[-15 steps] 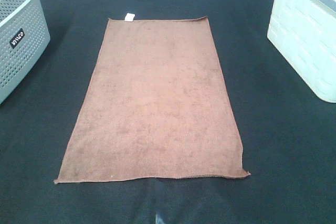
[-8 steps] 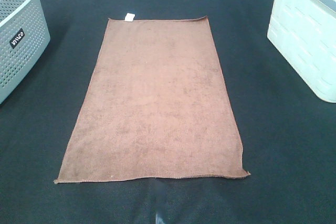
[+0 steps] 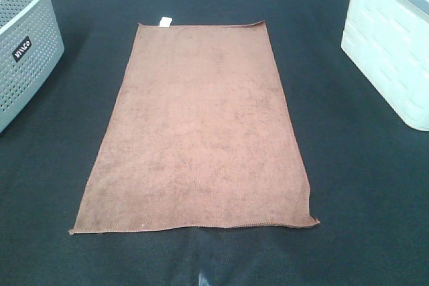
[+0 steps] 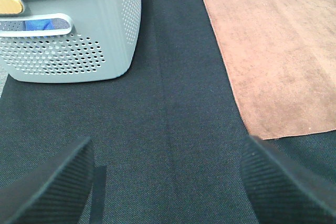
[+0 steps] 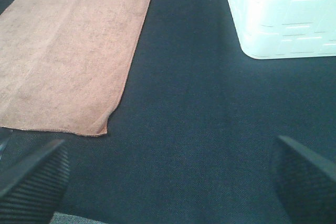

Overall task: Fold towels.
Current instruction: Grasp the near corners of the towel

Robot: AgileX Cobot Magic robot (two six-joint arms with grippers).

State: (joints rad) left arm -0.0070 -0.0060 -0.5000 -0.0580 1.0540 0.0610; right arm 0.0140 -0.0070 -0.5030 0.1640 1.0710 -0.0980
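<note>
The brown towel [image 3: 201, 125] lies flat and fully spread on the black table, long side running away from me, with a small white tag [image 3: 165, 21] on its far short edge. It also shows in the left wrist view [image 4: 273, 51] and the right wrist view [image 5: 68, 51]. Neither gripper shows in the exterior high view. My left gripper [image 4: 168, 182] is open and empty above bare table, beside the towel's near left corner. My right gripper [image 5: 168, 182] is open and empty above bare table, beside the towel's near right corner.
A grey perforated basket [image 3: 23, 45] stands at the far left; the left wrist view [image 4: 79, 30] shows blue cloth inside it. A white bin [image 3: 392, 45] stands at the far right, also in the right wrist view [image 5: 283, 14].
</note>
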